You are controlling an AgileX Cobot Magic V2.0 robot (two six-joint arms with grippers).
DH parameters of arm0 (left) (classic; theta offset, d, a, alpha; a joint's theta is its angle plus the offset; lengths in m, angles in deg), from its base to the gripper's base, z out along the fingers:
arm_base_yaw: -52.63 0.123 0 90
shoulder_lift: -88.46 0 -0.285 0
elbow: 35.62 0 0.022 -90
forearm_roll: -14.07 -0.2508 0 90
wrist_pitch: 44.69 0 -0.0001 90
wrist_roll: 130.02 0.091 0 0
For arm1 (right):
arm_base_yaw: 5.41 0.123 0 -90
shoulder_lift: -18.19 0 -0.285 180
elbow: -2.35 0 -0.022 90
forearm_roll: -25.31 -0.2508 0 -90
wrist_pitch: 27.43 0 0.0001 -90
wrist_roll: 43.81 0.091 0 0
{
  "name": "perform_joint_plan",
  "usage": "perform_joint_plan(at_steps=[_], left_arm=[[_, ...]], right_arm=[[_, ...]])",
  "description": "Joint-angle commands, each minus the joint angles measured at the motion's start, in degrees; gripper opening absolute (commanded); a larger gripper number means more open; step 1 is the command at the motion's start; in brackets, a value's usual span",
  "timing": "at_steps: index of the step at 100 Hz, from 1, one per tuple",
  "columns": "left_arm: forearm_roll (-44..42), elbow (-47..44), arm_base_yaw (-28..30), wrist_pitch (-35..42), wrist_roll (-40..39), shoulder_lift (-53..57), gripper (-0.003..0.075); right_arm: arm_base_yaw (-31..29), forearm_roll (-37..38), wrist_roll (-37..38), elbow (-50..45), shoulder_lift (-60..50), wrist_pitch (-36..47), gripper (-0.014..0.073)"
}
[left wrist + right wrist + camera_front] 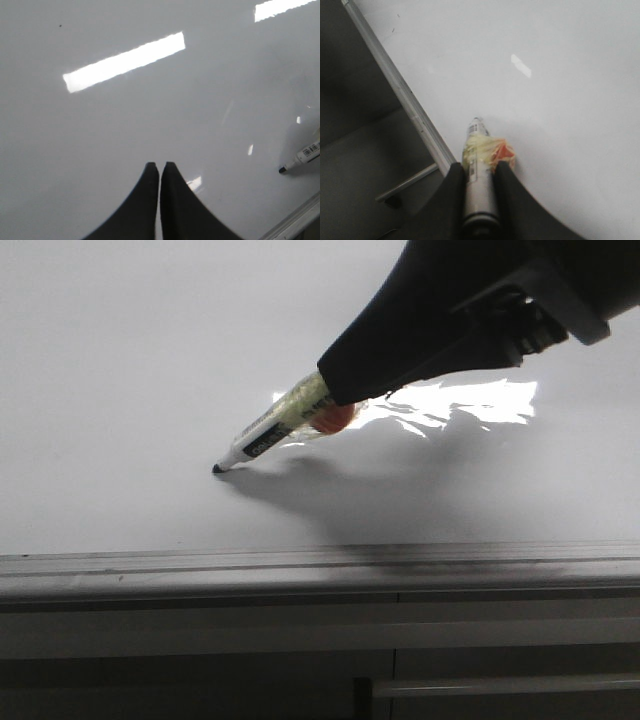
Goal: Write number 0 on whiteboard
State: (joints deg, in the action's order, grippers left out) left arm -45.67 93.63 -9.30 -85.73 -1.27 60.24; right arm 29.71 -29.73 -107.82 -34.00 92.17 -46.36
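A: Status, left to right?

B: Left pincer (160,167) sat idle just over the large glossy white whiteboard (120,360), black fingers pressed together, nothing between them. To its right, the white-barrelled marker with a black tip and yellowish tape wrap (268,432) had its tip touching the board, as far as the front view showed. Right pincer (480,167) was clamped on that marker, barrel held between both fingers. An orange bit (333,418) sat by the tape; couldn't identify it.

A: Any of the number 0 down?

B: None that I could see. No oval stroke in any view, only a dark tip point and its shadow. Bright patches on the board were light glare, not ink. Tiny dark speck far up the board in the left wrist view, unrelated I'd guess.

A: So progress?

B: My read: pen was gripped and placed at the start point, near the grey metal edge strip (200,565). The whole loop was left to draw.
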Motion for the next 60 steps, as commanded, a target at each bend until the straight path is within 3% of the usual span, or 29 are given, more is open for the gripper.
perform_joint_plan(at_steps=[1, 34, 60], left_arm=[[-2.74, 1.81, -0.33, 1.53, -0.52, -0.5, -0.002], [-3.47, 1.81, -0.33, 1.53, -0.52, -0.5, -0.002], [-3.47, 1.81, -0.33, 1.94, -0.52, -0.5, -0.002]], right_arm=[[-0.07, -0.87, -0.64, 1.79, -0.49, 5.42, -0.0068], [-0.17, 0.48, -0.64, 1.88, -2.5, 15.84, -0.0069], [-3.38, 0.71, -0.64, 1.76, -6.27, 15.48, -0.0068]])
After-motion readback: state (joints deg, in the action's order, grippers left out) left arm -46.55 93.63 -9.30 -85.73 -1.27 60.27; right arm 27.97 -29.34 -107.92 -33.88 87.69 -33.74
